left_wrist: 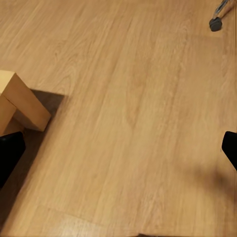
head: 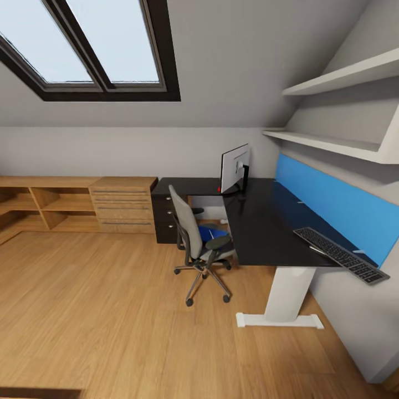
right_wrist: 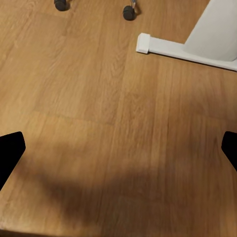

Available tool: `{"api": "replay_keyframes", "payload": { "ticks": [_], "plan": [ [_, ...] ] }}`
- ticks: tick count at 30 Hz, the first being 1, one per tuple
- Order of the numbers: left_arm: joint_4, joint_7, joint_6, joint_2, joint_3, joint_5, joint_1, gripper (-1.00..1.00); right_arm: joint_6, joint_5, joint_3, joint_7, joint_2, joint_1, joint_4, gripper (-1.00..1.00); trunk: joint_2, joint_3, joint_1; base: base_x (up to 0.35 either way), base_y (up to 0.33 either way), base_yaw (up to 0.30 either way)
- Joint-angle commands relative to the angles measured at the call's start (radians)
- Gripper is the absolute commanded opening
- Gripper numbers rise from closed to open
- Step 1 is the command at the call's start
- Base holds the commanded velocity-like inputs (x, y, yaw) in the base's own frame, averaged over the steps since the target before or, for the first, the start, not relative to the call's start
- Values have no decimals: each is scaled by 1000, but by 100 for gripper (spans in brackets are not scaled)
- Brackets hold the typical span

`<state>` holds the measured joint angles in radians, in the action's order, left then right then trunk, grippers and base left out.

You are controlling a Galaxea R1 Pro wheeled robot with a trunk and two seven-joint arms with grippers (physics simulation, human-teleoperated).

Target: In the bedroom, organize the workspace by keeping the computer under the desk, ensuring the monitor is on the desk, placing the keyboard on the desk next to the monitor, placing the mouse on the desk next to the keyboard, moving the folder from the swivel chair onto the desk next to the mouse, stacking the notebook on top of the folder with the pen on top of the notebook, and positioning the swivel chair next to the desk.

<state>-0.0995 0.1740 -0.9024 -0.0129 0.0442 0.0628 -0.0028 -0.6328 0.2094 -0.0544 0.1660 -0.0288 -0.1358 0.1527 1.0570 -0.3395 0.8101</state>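
Observation:
The desk [head: 260, 221] with its glossy black top and blue back panel stands at the right. On its far corner the monitor [head: 235, 168] stands upright. The keyboard [head: 339, 255] lies at the near end by the blue panel. The swivel chair [head: 197, 238] is beside the desk's inner edge, with the blue folder [head: 214, 232] on its seat. Computer, mouse, notebook and pen are too small or hidden to tell. My left gripper [left_wrist: 118, 153] and right gripper [right_wrist: 118, 150] hang open over bare wood floor, holding nothing.
A light oak shelf unit with a chest of drawers [head: 123, 205] lines the back wall, next to a black drawer unit [head: 164, 219]. Wall shelves [head: 338, 77] hang above the desk. The white desk foot [right_wrist: 182, 47] and chair casters [right_wrist: 129, 12] lie ahead of my right gripper.

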Motion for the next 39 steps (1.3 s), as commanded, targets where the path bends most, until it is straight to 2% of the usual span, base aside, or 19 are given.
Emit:
{"api": "replay_keyframes", "payload": {
  "ticks": [1, 7, 11, 16, 18, 21, 23, 39],
  "plan": [
    [-9, -7, -3, -1, 4, 6, 0, 100, -1, 6, -5, 10, 0, -1, -1, 100, 8, -4, 4, 0, 0, 0],
    [-25, 9, -3, -9, 7, 4, 0, 100, -1, 7, -5, 10, 0, -1, -1, 100, 50, -23, 27, 0, 0, 0],
    [-26, 54, -3, -17, 6, 3, 0, 100, -1, 7, -5, 10, 0, -1, -1, 100, 78, -36, 42, 0, 0, 0],
    [-26, 127, -2, -20, 5, 2, 0, 100, 0, 7, -5, 10, 0, -1, -1, 100, 113, -51, 62, 0, 0, 0],
    [-26, 202, -2, -20, 4, -1, 0, 100, 0, 7, -5, 10, 0, -1, -1, 100, 127, -58, 69, 0, 0, 0],
    [-25, 249, -2, -23, 2, -3, 0, 100, 0, 7, -5, 10, 0, -1, -1, 100, 148, -67, 81, 0, 0, 0],
    [-25, 286, 0, -34, -3, -3, 0, 100, 0, 7, -5, 10, 0, -1, -1, 100, 162, -73, 88, 0, 0, 0],
    [-25, 286, 0, -36, -2, -3, 0, 100, 0, 3, -2, 10, 2, -1, -1, 100, 274, -123, 150, 0, -10, 0]
  ]
}}
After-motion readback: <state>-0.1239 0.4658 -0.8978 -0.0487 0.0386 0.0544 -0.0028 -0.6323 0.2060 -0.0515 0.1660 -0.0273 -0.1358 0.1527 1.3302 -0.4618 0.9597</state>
